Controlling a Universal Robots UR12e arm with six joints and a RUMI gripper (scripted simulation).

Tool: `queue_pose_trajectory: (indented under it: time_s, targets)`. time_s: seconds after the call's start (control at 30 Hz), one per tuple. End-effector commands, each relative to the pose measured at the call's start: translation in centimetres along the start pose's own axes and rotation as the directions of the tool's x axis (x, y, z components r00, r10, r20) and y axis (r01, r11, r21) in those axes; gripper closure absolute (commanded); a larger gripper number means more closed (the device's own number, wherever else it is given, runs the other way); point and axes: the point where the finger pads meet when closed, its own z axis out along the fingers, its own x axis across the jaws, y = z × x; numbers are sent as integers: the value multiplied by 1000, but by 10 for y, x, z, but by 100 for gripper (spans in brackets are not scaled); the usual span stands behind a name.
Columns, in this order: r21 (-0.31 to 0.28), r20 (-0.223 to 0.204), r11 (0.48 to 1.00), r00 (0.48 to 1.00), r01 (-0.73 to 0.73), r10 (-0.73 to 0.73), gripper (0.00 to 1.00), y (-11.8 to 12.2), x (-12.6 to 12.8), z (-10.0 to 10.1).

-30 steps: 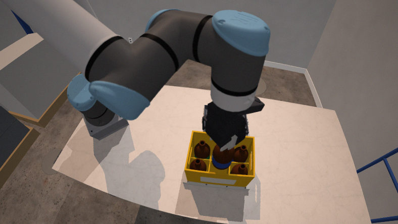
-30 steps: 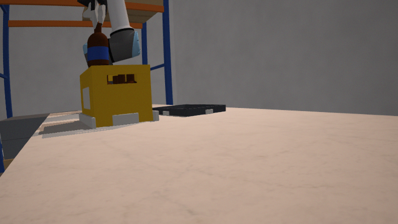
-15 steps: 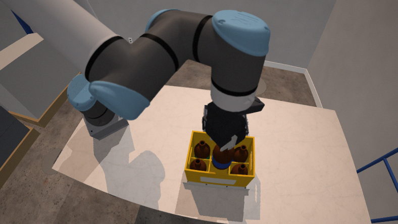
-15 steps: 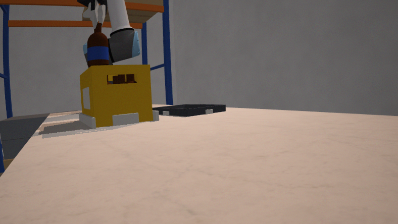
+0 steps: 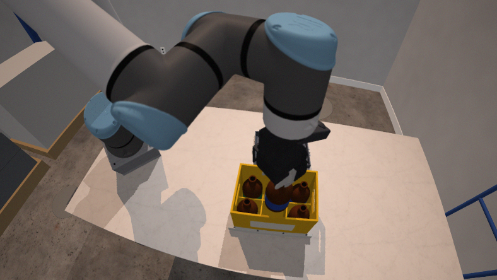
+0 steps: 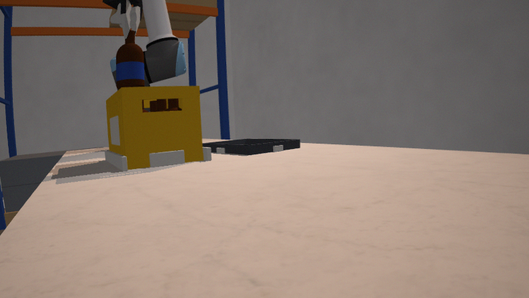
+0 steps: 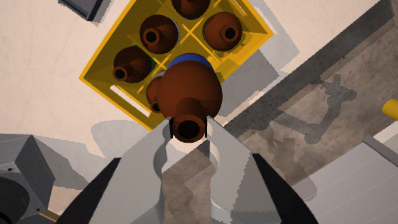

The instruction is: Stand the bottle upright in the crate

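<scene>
The gripper [image 5: 285,182] [image 6: 130,32] [image 7: 189,118] has its jaws shut on the neck of the brown bottle [image 5: 278,193] [image 6: 130,53] [image 7: 192,92]. The bottle hangs upright over the yellow crate [image 5: 274,217] [image 6: 162,129] [image 7: 102,54], near one long edge of the counter [image 5: 368,173] [image 6: 296,203] [image 7: 40,50]. The crate stands flat, with light grey brackets [image 5: 269,232] [image 6: 166,158] around its foot.

A blue label [image 5: 277,204] [image 6: 130,70] [image 7: 190,61] goes round the bottle (plain blue, like a belt). The crate has a white label [image 5: 272,225] [image 6: 115,130] on the side facing that long edge. Bits of green show on some of the other bottles [image 5: 251,189] [image 7: 159,37].

The wrist view shows five other bottles in the crate, but the top view shows just four. The outside view shows most of the held bottle above the rim; its very bottom is hidden. That view also shows the black tray [image 6: 248,147] [image 7: 85,10] lying flat, farther from that long edge than the crate. The wrist view shows only the tray's corner (a tiny peek!).
</scene>
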Motion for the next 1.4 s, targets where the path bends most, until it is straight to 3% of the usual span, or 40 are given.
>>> queue_pose_trajectory:
  time_s: [0.0,0.87,1.37]
  targets:
    - [1,-2,1000,1000,0,0,100,0,1,-1]
    - [1,-2,1000,1000,0,0,100,0,1,6]
    - [1,-2,1000,1000,0,0,100,0,1,23]
